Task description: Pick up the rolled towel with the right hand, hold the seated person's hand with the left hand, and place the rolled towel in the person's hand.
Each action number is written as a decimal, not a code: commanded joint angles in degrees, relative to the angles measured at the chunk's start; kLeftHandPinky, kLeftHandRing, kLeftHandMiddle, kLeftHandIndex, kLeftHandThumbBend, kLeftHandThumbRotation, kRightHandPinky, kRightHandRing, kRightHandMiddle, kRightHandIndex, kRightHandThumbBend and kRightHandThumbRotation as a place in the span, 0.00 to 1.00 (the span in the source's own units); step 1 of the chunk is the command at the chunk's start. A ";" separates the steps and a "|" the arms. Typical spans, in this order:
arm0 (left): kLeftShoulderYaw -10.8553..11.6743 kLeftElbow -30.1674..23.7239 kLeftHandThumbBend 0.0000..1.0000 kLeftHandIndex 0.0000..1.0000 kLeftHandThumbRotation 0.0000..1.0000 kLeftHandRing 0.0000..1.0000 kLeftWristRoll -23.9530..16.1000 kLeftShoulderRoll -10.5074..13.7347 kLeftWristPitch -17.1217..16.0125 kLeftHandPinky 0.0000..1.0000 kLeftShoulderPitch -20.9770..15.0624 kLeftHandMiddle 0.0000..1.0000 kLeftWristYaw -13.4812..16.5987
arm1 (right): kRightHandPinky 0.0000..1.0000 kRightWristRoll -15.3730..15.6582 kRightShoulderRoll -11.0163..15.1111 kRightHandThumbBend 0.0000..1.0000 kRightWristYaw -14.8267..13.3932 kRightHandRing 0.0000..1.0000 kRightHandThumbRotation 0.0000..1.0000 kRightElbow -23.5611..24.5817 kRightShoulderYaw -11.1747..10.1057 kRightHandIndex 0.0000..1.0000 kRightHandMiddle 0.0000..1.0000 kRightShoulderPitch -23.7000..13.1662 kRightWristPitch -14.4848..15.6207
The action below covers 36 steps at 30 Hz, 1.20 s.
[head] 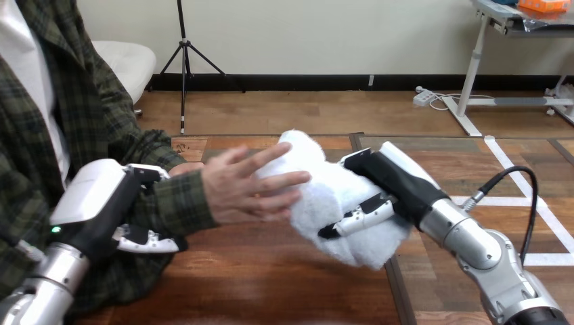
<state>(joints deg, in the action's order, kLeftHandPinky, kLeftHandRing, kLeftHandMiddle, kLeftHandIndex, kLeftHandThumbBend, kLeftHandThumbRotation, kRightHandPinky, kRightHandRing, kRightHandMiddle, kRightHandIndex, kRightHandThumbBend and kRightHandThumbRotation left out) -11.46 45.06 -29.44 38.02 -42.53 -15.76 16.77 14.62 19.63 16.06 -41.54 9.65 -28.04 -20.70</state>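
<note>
Right hand (396, 181) is grasping the rolled towel (318, 193), its thumb (359, 218) curling over the near face and the rest of the hand wrapping the far side; I'm seeing the towel at mid-view, above the table (271, 291), though I can't tell whether its lower end is clearing the wood; the towel's left side is touching the person's hand (240, 189); that hand is lying open, fingers spread, palm turned toward the towel and not closing on it; left hand (101, 203) is clamping the person's forearm (172, 203) just behind the cuff, machine fingers showing above the sleeve and below it, so I'm logging it as closed round the forearm rather than round the hand proper; progress, as I'm judging it: pick-up is done, since the right hand is carrying the towel; the steadying hold is done, only further up the arm than the task wording says; placement is under way but not finished, because the right hand is bearing the towel and the person's fingers are not wrapping it; what I'm reading as left: seating the roll fully into the open palm, then loosening the right hand and backing it off, with the left hand steadying the arm until the towel is resting there.
</note>
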 commanded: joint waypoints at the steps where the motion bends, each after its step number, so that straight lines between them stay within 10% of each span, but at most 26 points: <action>1: 1.33 -5.01 0.90 0.46 0.00 0.34 2.33 -3.11 0.57 0.28 -0.61 0.42 -0.51 | 0.07 -0.45 -1.30 0.71 -0.24 0.11 0.00 0.87 -0.19 0.13 0.15 -7.80 -1.71; 36: 1.80 -7.24 0.91 0.45 0.00 0.33 1.61 -7.13 3.10 0.28 1.08 0.42 -1.38 | 0.08 0.40 -5.22 0.71 1.29 0.12 0.00 4.96 2.03 0.13 0.15 -9.06 0.97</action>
<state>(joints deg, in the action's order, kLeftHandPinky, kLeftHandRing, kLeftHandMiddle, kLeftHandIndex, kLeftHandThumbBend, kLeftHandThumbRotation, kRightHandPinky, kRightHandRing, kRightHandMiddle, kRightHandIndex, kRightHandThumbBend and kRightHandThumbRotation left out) -10.39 40.09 -29.21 33.37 -39.52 -13.07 14.90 15.71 17.73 17.49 -41.54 11.07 -28.32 -18.64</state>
